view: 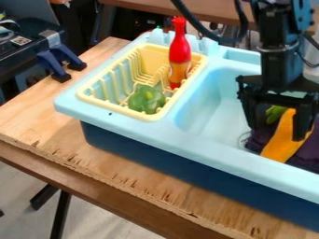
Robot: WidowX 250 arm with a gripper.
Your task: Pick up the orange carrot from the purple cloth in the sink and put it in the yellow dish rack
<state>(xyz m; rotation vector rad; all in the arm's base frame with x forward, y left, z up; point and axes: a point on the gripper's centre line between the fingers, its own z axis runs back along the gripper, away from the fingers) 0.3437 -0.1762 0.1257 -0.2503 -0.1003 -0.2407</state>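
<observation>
The gripper (278, 133) hangs over the right basin of the light blue toy sink, its fingers spread wide apart. Between and just beyond them is an orange carrot-like toy (281, 142) with a green top, slanting over a dark purple cloth-like thing (304, 155) in the basin. The right finger overlaps the orange toy's edge; whether they touch, I cannot tell. In the yellow dish rack (91, 90) on the left are a green pepper-like toy (147, 99) and an upright red bottle (179, 50) with an orange lower part.
The sink (157, 134) rests on a wooden table (107, 174), with a raised divider between rack and basin. Blue and black clamps (59, 63) stand at the upper left. A black cable loops behind the sink near the arm.
</observation>
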